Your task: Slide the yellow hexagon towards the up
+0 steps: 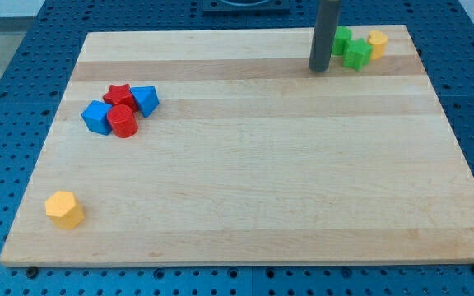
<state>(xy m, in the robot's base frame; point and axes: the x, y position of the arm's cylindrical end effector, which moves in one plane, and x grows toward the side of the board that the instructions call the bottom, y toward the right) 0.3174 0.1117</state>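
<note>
The yellow hexagon (64, 209) lies near the board's bottom-left corner, alone. My tip (319, 69) rests on the board near the view's top right, far from the hexagon. It stands just left of two green blocks (350, 48). A small yellow block (378, 43) sits to the right of the green ones, near the top-right corner.
A cluster at the upper left holds a red star (120, 94), a red cylinder (123, 121), a blue block (97, 117) and a blue triangular block (145, 99). The wooden board (253, 189) lies on a blue perforated table.
</note>
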